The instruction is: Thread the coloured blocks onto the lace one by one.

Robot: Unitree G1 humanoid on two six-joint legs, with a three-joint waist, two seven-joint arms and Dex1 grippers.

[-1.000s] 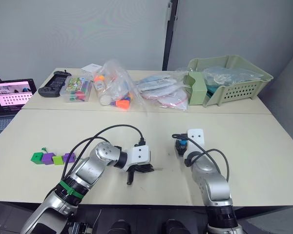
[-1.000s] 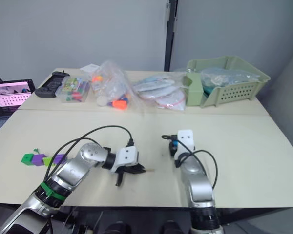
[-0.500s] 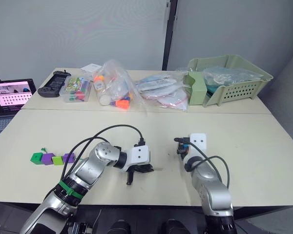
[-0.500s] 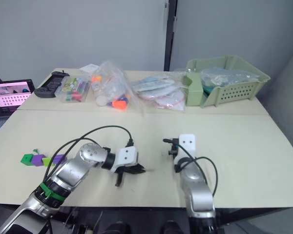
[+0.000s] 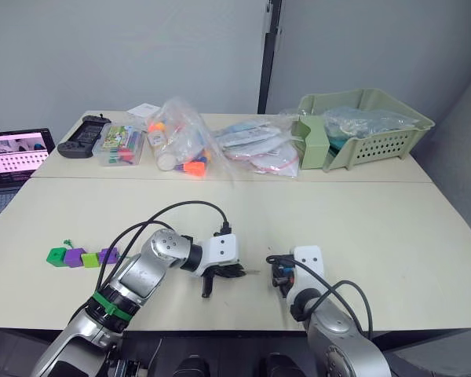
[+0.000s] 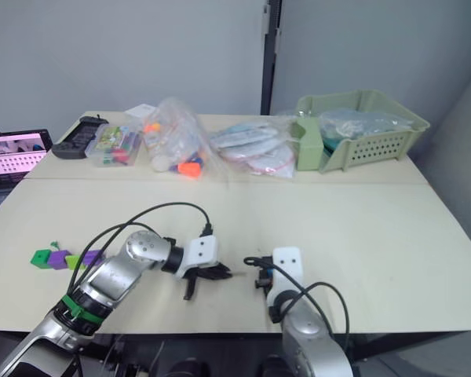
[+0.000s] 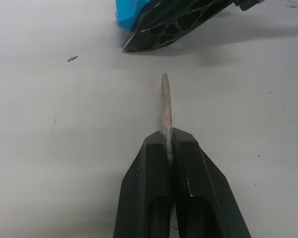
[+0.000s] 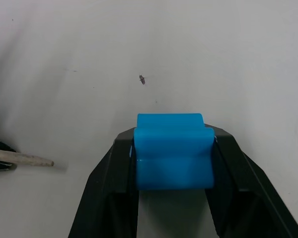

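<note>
Jaws: left gripper (image 7: 167,148) pinching lace tip (image 7: 164,101) | right gripper (image 8: 171,148) clamping blue block (image 8: 170,154), seemingly near tip

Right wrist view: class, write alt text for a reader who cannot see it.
The right gripper clamps a blue block between its black fingers over a pale table. The lace points its stiff pale tip toward the block.

The left claw (image 5: 234,272) lies just left of the right claw (image 5: 278,274) on the table (image 5: 392,228), tip (image 7: 165,104) between.

no legible text, labels or numbers anywhere, laptop screen (image 5: 14,149) content too small to read
</note>
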